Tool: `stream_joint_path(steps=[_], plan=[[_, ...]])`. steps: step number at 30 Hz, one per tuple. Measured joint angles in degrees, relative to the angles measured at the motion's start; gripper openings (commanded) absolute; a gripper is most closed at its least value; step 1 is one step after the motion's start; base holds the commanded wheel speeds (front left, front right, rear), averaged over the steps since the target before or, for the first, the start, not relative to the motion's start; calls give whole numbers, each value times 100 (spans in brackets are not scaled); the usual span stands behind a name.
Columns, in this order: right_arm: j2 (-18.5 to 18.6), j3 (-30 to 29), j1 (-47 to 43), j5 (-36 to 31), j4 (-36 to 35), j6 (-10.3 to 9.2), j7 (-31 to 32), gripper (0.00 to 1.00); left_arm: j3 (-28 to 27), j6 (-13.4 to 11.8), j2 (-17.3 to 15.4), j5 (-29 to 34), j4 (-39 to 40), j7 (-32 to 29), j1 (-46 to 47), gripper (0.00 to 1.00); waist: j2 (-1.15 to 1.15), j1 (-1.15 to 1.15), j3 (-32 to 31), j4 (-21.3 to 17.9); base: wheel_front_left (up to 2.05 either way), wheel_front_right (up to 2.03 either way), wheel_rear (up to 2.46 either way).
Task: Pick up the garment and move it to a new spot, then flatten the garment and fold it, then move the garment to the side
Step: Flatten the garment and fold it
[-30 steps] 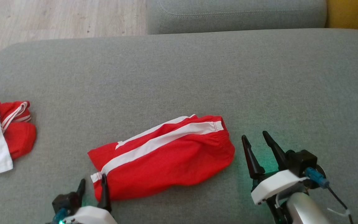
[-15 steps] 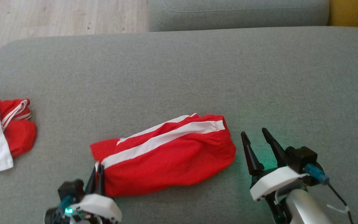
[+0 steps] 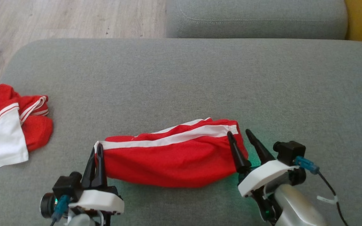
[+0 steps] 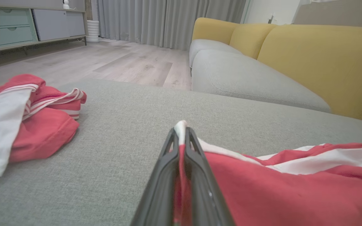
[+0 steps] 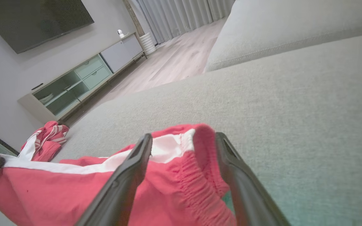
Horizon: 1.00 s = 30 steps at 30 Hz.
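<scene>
Red shorts with white side stripes (image 3: 171,157) lie folded across the grey sofa cushion (image 3: 200,81). My left gripper (image 3: 95,150) is shut on the shorts' left hem corner; in the left wrist view (image 4: 181,133) a white edge sticks out between the closed fingers. At the other end my right gripper (image 3: 240,134) is open around the elastic waistband (image 5: 196,163), whose red cloth sits between the spread fingers (image 5: 137,163) without being pinched.
A second red and white garment (image 3: 9,125) lies bunched at the cushion's left edge. Another grey cushion (image 3: 253,18) lies beyond, with a yellow backrest (image 4: 309,56) to the right and wooden floor (image 3: 58,18) at the far left.
My left gripper closed on the hem corner and lifted it. My right gripper moved left onto the waistband end, still open. The head camera also shifted.
</scene>
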<state>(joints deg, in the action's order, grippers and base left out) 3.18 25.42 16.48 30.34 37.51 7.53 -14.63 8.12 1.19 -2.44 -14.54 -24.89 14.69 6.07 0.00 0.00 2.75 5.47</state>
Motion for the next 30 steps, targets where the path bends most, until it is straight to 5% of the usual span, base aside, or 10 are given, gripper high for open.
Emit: stream_joint_path(steps=[11,16,17,19,20,21,30], plan=[[1,460,564,447,717,0,0,99,141,135,-1,31,214,0,-164,0,0,0,51,121,0,0,0],[2,648,689,556,939,0,0,74,226,142,-3,-27,210,0,-164,0,0,0,73,168,0,0,0],[2,701,708,588,999,0,0,56,254,143,-3,-29,209,0,-164,0,0,0,75,176,0,0,0],[2,786,748,665,1076,0,0,43,281,165,-3,-47,201,0,-163,0,0,0,83,185,0,0,0],[2,795,766,689,1084,0,0,13,282,178,-3,-71,197,0,-163,0,0,0,88,187,0,0,0],[2,793,776,690,1081,0,0,0,281,178,-3,-71,190,0,-163,0,0,0,92,184,0,0,0],[14,-207,778,334,-225,0,1,0,-27,352,-10,98,666,0,16,0,0,0,-63,62,0,0,0]])
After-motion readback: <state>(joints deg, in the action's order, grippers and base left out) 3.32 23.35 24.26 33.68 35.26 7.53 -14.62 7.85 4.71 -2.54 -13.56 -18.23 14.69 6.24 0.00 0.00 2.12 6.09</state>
